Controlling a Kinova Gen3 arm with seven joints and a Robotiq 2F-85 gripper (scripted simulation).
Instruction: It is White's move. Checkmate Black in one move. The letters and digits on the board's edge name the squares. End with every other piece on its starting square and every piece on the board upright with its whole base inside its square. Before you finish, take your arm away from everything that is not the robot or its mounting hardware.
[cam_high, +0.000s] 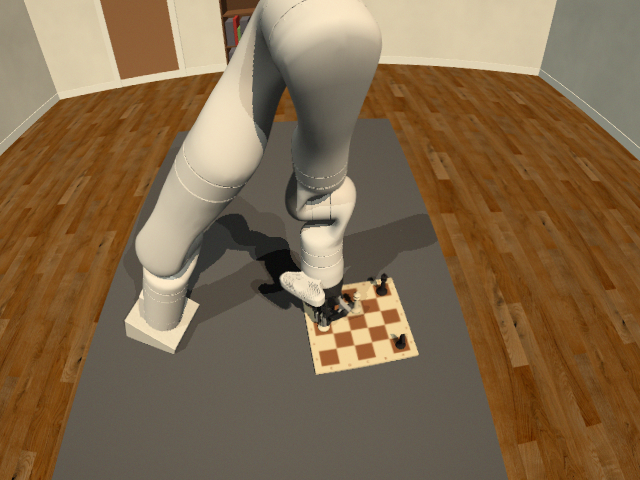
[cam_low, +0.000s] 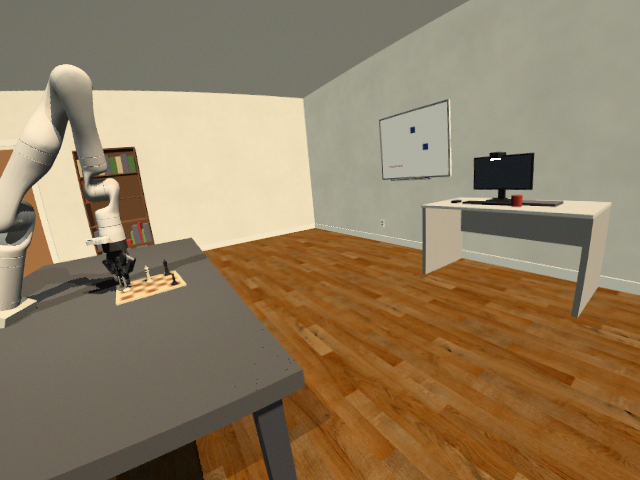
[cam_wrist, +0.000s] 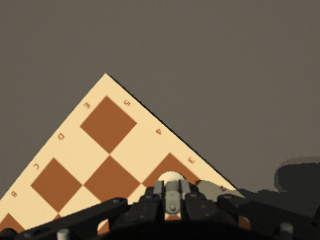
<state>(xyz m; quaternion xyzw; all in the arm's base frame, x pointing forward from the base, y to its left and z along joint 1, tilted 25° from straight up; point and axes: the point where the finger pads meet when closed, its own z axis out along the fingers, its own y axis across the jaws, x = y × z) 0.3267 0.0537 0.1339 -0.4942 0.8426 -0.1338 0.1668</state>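
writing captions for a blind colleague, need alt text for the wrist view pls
The gripper is shut on a white chess piece whose rounded top shows between the dark fingers, low in the picture. Beyond it a corner of the tan and brown chessboard points away over a grey table, with edge labels B to E and 3 to 5.

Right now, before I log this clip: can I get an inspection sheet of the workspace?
Surface: grey table carrying a chessboard.
Job's things: white piece at the board's near edge, in the gripper; second white piece; two black pieces, upright.
Clutter: nothing seen on the table.
Gripper: gripper shut on the white piece, low over the board.
Cables: nothing seen.
Surroundings: wood floor, bookshelf, whiteboard, desk with monitor and red cup.
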